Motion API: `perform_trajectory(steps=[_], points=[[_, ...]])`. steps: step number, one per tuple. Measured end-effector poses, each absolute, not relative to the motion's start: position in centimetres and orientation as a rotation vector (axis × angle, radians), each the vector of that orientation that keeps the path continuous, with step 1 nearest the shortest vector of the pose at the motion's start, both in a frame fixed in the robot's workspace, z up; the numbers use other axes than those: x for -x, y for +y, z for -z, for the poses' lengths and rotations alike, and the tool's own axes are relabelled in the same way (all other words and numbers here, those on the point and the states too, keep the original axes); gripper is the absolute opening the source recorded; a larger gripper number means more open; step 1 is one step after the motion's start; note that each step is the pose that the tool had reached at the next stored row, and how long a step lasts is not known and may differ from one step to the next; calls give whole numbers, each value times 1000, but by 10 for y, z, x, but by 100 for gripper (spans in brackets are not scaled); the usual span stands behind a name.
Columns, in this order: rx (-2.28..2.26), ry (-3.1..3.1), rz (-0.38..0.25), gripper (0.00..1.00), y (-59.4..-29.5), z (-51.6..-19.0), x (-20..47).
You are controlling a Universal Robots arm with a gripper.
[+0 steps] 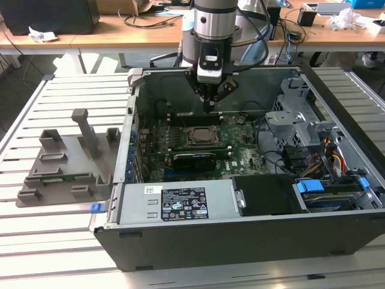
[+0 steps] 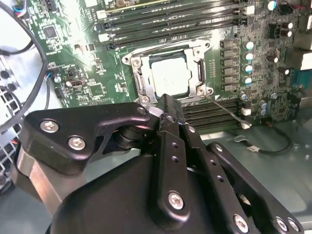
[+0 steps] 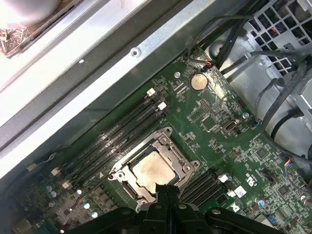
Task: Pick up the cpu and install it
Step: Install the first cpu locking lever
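While the arm hangs over the open computer case (image 1: 252, 238), its hand (image 1: 209, 106) has both fingers (image 3: 161, 195) pressed together with nothing between them, the tips just over the edge of the metal socket frame (image 2: 139, 80). Inside that frame the cpu (image 3: 152, 168) lies flat, silver top up, on the green motherboard (image 1: 243, 156). The case rests on a slatted worktop (image 1: 66, 241), with a grey plastic holder (image 1: 60, 162) on the exterior view's left.

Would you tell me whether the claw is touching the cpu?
Apart. In the exterior view the claw hangs above the cpu, with board visible between them.
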State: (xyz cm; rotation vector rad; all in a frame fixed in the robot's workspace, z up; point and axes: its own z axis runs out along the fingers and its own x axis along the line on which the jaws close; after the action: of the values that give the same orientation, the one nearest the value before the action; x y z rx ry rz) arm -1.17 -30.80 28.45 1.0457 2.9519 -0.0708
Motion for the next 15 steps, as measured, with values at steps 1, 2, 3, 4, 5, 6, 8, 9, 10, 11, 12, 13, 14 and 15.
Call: perform_trajectory(steps=[1,2,3,4,5,6,8,9,10,11,12,13,14,15], points=[[-1018,2961,71,11,-308,-284,12],[-1004,2966,71,11,-308,-284,12],[-990,2970,71,11,-308,-284,12],[-965,2978,70,11,-308,-284,12],[-952,2982,70,11,-308,-284,12],[-939,2986,70,11,-308,-284,12],[-914,2993,70,11,-308,-284,12],[-903,2996,70,11,-308,-284,12],[-893,2999,70,11,-308,-284,12],[-874,3004,70,11,-308,-284,12],[-864,3007,70,11,-308,-284,12],[-855,3010,70,11,-308,-284,12],[-839,3014,70,11,-308,-284,12],[-823,3018,70,11,-308,-285,12]])
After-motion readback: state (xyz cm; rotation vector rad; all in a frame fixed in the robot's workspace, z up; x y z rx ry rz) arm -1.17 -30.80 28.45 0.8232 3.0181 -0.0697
